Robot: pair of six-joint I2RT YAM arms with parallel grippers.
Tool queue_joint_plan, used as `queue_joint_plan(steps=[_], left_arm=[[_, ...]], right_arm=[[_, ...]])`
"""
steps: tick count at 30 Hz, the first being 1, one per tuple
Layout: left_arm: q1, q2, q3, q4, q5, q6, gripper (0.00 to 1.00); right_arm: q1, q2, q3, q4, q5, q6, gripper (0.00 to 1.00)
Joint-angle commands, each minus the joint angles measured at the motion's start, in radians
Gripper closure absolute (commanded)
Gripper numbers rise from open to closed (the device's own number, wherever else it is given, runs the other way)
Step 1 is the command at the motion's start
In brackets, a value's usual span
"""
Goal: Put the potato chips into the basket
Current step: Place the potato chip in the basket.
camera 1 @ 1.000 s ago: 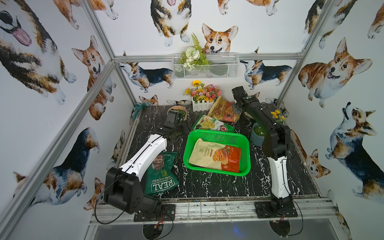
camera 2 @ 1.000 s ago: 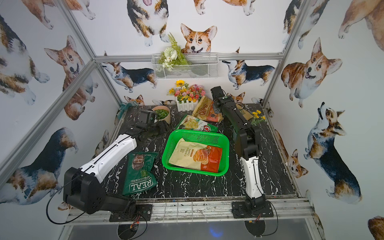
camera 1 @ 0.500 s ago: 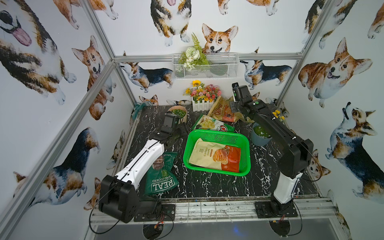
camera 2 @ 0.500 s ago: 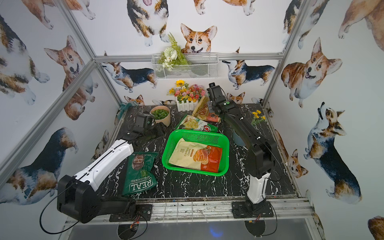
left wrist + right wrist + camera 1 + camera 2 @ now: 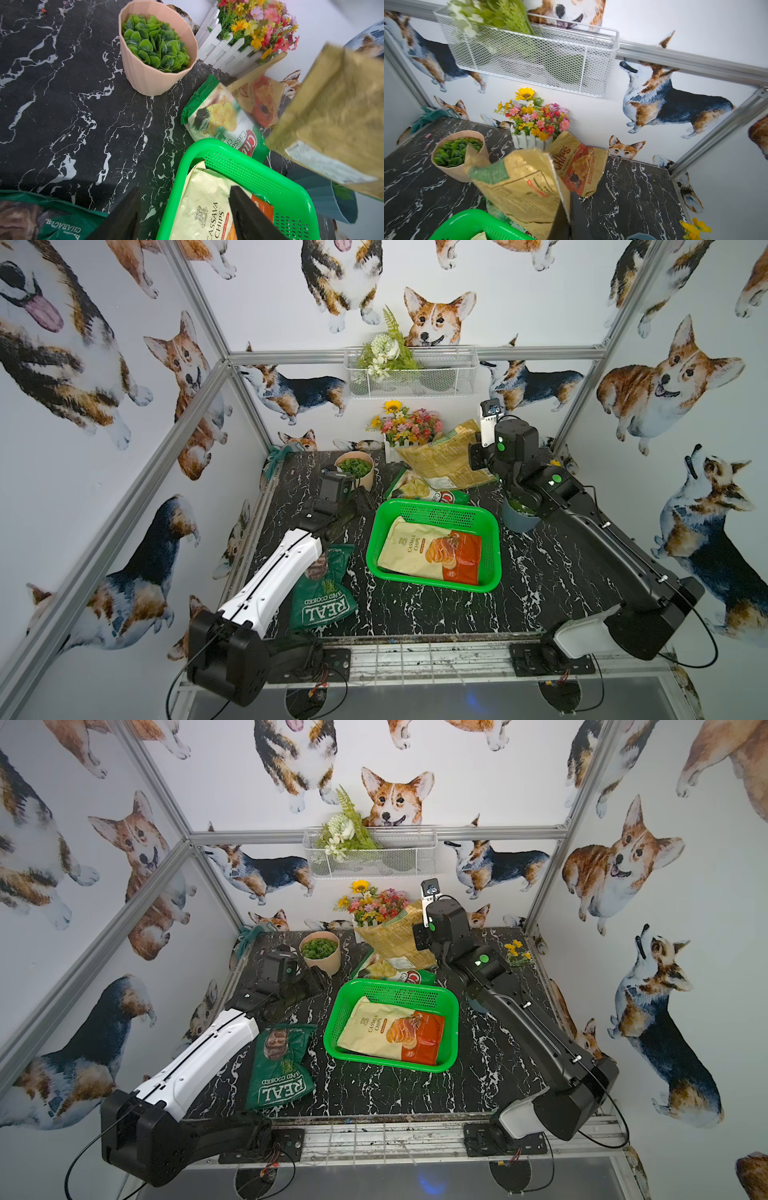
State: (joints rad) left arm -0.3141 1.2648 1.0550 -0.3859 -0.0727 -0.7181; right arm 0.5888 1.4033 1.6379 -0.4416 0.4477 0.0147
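The green basket [image 5: 436, 506] [image 5: 390, 986] [image 5: 259, 178] [image 5: 467, 218] stands mid-table with a cream-and-orange chip bag [image 5: 428, 551] [image 5: 386, 1031] [image 5: 203, 207] lying flat in it. My right gripper [image 5: 478, 456] [image 5: 419, 936] [image 5: 569, 216] is shut on the edge of a tan chip bag [image 5: 444, 460] [image 5: 390, 940] [image 5: 525, 187] [image 5: 332, 108], which hangs in the air behind the basket. A second tan "CHIPS" bag [image 5: 577, 166] [image 5: 259, 99] leans by the back wall. The green-white bag [image 5: 419, 489] [image 5: 218, 120] lies behind the basket. The dark green "REAL" bag [image 5: 324, 597] [image 5: 278, 1073] lies at front left. My left gripper [image 5: 353, 506] [image 5: 184, 191] hovers open and empty over the basket's far left corner.
A pink pot of green leaves [image 5: 355, 468] [image 5: 158, 52] and a white fence planter of flowers [image 5: 409, 431] [image 5: 533, 124] stand at the back. A blue pot [image 5: 517, 516] sits under my right forearm. A white wire basket [image 5: 409, 373] hangs on the back wall.
My right arm has stretched out with its elbow swung to the right, and has lifted the tan bag off the back of the table. My left gripper has drawn back slightly to the left.
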Motion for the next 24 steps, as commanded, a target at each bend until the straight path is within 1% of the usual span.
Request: queue_joint_plan(steps=[1,4,7,12,14,16,19,21,24], left_arm=[[0.003,-0.011,0.003,0.014,-0.024,0.018,0.29],[0.007,-0.016,0.006,0.024,-0.052,0.054,0.29],[0.013,-0.006,0.02,0.017,-0.115,0.116,0.28],[0.027,0.038,0.099,-0.022,-0.174,0.231,0.28],[0.027,0.05,0.123,-0.027,-0.18,0.255,0.28],[0.029,0.053,0.134,-0.022,-0.181,0.26,0.28],[0.03,0.046,0.125,-0.004,-0.164,0.243,0.28],[0.029,0.039,0.11,0.005,-0.153,0.231,0.28],[0.03,0.024,0.083,0.007,-0.159,0.23,0.28]], right_arm=[[0.026,-0.044,0.031,-0.122,0.022,0.071,1.0],[0.039,-0.085,0.071,-0.283,-0.04,0.186,1.0],[0.042,-0.105,0.113,-0.437,-0.096,0.279,1.0],[0.042,-0.086,0.152,-0.702,-0.12,0.425,1.0],[0.042,-0.086,0.138,-0.752,-0.13,0.492,1.0],[0.042,-0.1,0.1,-0.753,-0.155,0.558,1.0],[0.042,-0.13,0.024,-0.704,-0.228,0.669,1.0],[0.042,-0.159,-0.021,-0.648,-0.275,0.752,1.0],[0.042,-0.228,-0.106,-0.541,-0.326,0.912,1.0]])
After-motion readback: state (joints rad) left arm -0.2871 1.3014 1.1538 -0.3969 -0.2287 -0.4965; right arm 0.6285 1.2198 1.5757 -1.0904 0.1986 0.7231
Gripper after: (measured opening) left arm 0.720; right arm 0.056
